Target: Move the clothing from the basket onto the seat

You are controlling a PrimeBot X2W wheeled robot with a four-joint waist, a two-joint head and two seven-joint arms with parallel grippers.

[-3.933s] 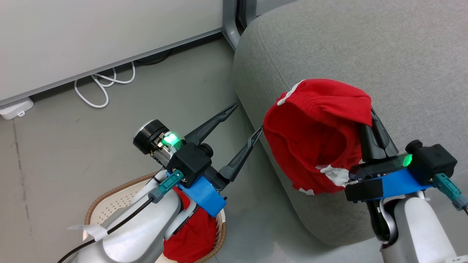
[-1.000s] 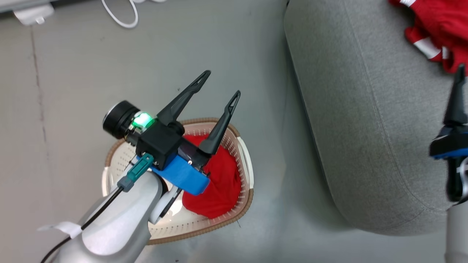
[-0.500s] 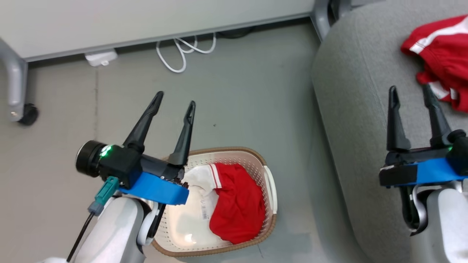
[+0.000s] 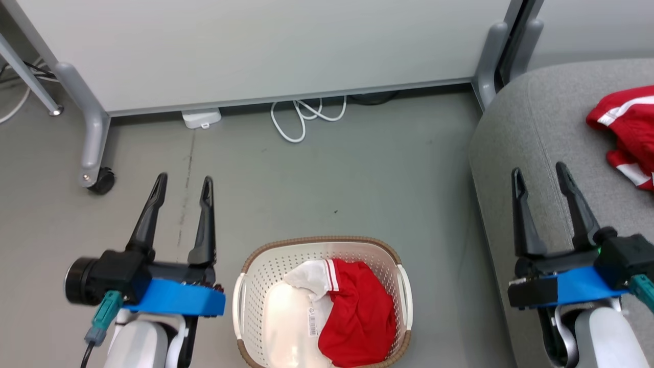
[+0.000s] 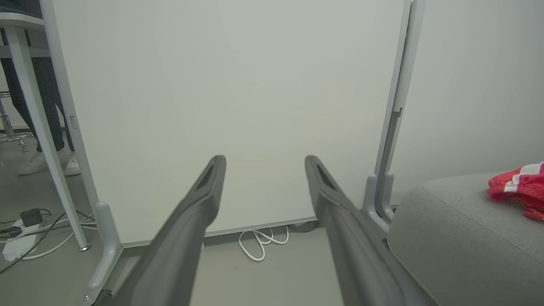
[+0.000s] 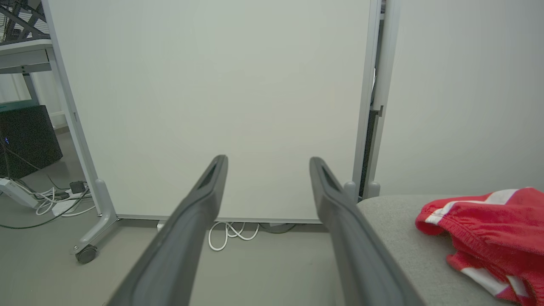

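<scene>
From the head, we see the basket (image 4: 317, 240) on the floor (image 4: 357, 179) at near centre. The near garment (image 4: 357, 312) is bunched in its right half, a white part turned toward the middle. A barcode sticker (image 4: 312, 322) sits on the bare bottom to its left. The seat (image 4: 536, 128) stands to the right, apart from the basket, and the far garment (image 4: 626, 122) lies on it at the right edge. Our left gripper (image 4: 184, 179) hangs left of the basket, jaws spread and empty. Our right gripper (image 4: 539, 168) hangs over the seat's near left part, likewise spread, holding nothing. A white panel (image 4: 255, 46) stands far, with a cable (image 4: 301, 120) coiled at its foot.

From the left wrist, our fingers (image 5: 199, 208) are parted with nothing between them and point at the panel. The far garment rests on the seat at right, and a person's legs (image 5: 12, 93) show at far left.

From the right wrist, the fingers (image 6: 204, 199) are parted too, and the far garment lies on the seat just to their right.
</scene>
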